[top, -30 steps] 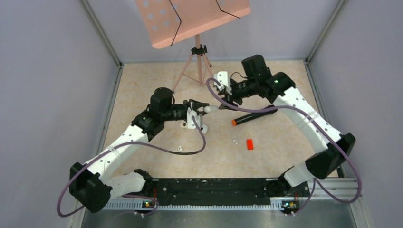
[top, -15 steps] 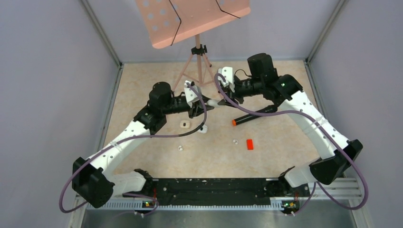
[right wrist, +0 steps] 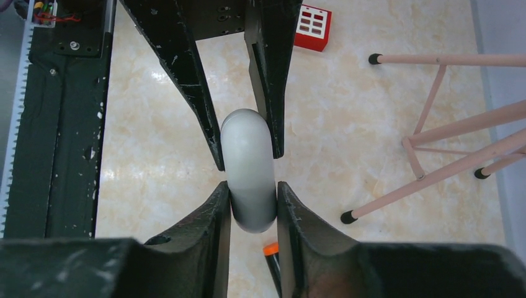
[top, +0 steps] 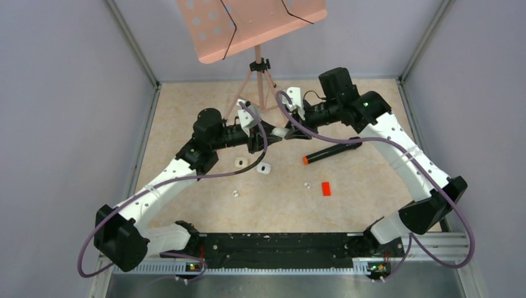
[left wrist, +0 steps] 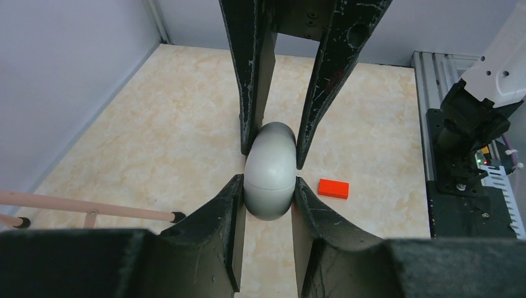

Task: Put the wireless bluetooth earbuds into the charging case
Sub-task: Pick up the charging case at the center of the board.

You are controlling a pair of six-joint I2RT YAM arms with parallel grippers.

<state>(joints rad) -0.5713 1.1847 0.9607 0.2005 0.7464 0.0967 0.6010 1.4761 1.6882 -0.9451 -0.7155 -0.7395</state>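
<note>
Both grippers are shut on one closed, pebble-like white charging case point(top: 280, 132), held above the table from opposite sides. In the left wrist view the case point(left wrist: 269, 171) sits between my left gripper point(left wrist: 268, 181) at the bottom and my right gripper point(left wrist: 273, 149) at the top. In the right wrist view the case point(right wrist: 249, 167) sits in my right gripper point(right wrist: 253, 186), with the left gripper point(right wrist: 247, 158) opposite. Two tiny white earbuds point(top: 236, 194) point(top: 306, 184) lie on the table in front, away from both grippers.
Two more small white cases point(top: 240, 162) point(top: 264, 168) lie below the left gripper. A small red block point(top: 325, 188), a black marker with an orange tip point(top: 332, 152) and a pink music stand point(top: 257, 74) at the back are on the table.
The left wrist has rolled and both grippers have carried the case a little up and back. The two small cases on the table, partly covered before, now show.
</note>
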